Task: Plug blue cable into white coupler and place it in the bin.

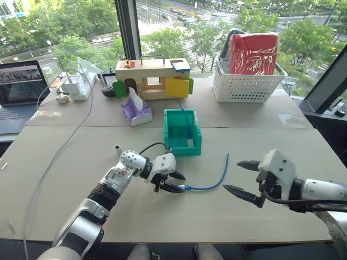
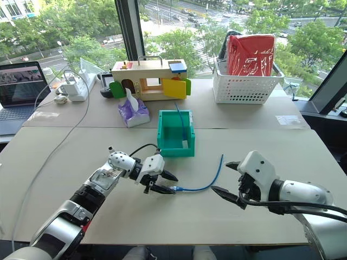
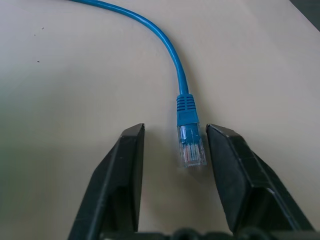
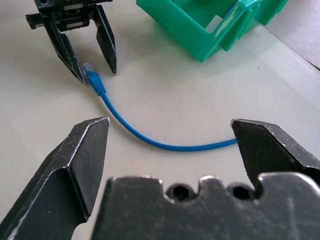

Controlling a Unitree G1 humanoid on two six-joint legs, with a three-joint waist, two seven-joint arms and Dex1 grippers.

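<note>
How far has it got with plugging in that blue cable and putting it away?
Nothing looks finished yet. The blue cable lies loose on the table, outside the green bin. Right now the left gripper straddles the cable's clear plug, its fingers apart and not yet pinching it. The right gripper hovers open nearby. Still ahead: grasping the plug, joining it to the coupler, which I can't spot, and binning it.

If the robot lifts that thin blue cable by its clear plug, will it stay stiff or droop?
The thin blue cable probably droops: it already lies in a loose curve on the table. It looks light, so it should trail along easily. The small clear plug looks smooth and might slip between the left gripper fingers.
</note>
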